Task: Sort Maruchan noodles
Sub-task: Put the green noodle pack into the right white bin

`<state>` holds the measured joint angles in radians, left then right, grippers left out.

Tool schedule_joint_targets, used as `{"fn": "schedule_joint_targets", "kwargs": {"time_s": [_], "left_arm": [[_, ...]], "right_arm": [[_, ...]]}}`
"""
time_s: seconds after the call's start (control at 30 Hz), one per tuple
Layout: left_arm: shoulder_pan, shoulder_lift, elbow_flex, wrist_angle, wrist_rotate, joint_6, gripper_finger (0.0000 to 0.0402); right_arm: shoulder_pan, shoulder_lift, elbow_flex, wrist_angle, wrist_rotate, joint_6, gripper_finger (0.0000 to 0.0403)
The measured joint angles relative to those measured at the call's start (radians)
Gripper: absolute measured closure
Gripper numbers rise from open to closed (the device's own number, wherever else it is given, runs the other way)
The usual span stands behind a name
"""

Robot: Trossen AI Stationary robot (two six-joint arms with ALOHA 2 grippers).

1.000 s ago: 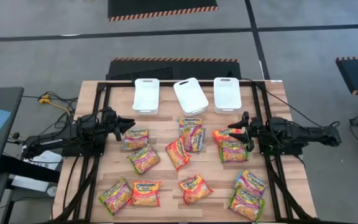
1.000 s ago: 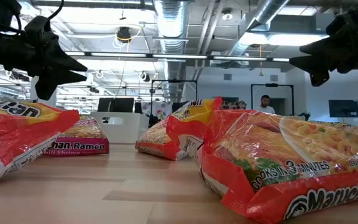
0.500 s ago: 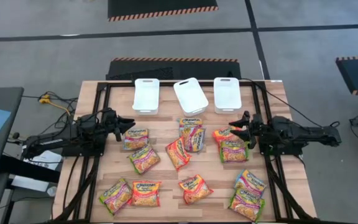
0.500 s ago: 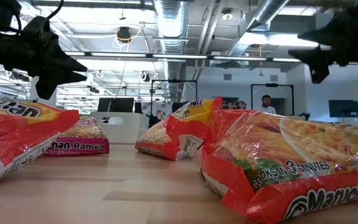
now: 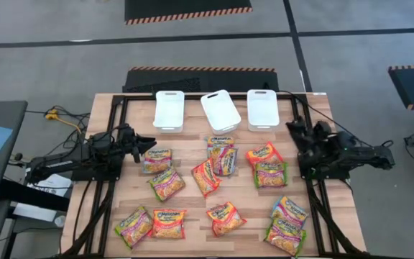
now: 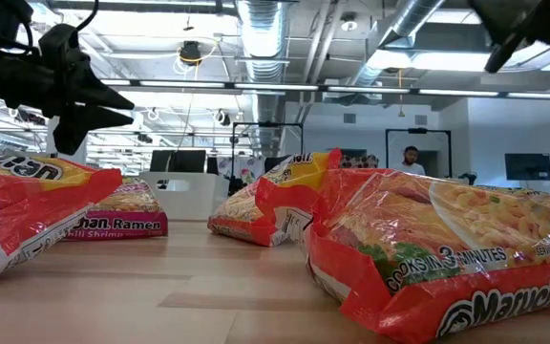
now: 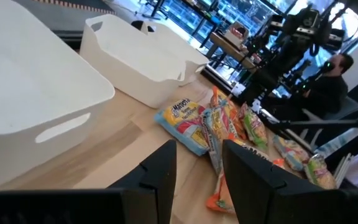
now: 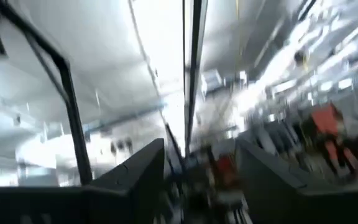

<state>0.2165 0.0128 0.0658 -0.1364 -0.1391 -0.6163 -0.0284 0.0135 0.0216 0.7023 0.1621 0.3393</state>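
Several Maruchan noodle packets lie flat across the wooden table, among them one [image 5: 157, 160] just ahead of my left gripper and an orange-red one [image 5: 263, 155] with a green-edged one [image 5: 270, 174] on the right. In the low view a red packet [image 6: 447, 253] fills the foreground. My left gripper [image 5: 148, 142] [image 7: 199, 163] hovers open over the table's left side, pointing right at the packets. My right gripper [image 5: 292, 128] [image 8: 201, 171] is open, raised above the right side and tipped upward, so its wrist view sees mostly the ceiling.
Three white bins [image 5: 169, 110] [image 5: 220, 109] [image 5: 262, 108] stand in a row along the table's far edge; the middle one sits askew. A black frame [image 5: 117, 101] borders the table. A person [image 6: 407, 160] is far off in the room.
My right gripper has pulled back from the orange-red packet toward the table's right and far edge, risen, and tipped its fingers upward; in the low view it has climbed toward the top corner. The packets have not moved.
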Motion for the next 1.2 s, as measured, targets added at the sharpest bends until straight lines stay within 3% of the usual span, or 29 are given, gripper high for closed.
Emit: {"fn": "schedule_joint_targets", "kwargs": {"time_s": [0.2, 0.33, 0.53, 0.77, 0.97, 1.2], "left_arm": [[0.000, 0.000, 0.000, 0.006, -0.064, -0.040, 0.0287], [0.000, 0.000, -0.001, 0.016, -0.061, -0.043, 0.0287], [0.000, 0.000, -0.002, 0.023, -0.082, -0.048, 0.0287], [0.000, 0.000, -0.003, 0.154, -0.081, -0.077, 0.0287], [0.000, 0.000, -0.001, 0.269, -0.078, -0.069, 0.0287], [0.000, 0.000, 0.043, 0.264, -0.052, -0.063, 0.0287]], "right_arm": [[0.000, 0.000, 0.003, 0.219, 0.083, -0.136, 0.0182], [0.000, 0.000, 0.056, 0.204, 0.136, -0.229, 0.0182], [0.000, 0.011, 0.242, -0.099, 0.191, -0.322, 0.0182], [0.000, 0.135, 0.485, -0.483, 0.277, -0.322, 0.0182], [0.000, 0.274, 0.661, -0.694, 0.289, -0.299, 0.0182], [0.000, 0.402, 0.840, -1.052, 0.338, -0.181, 0.0182]]}}
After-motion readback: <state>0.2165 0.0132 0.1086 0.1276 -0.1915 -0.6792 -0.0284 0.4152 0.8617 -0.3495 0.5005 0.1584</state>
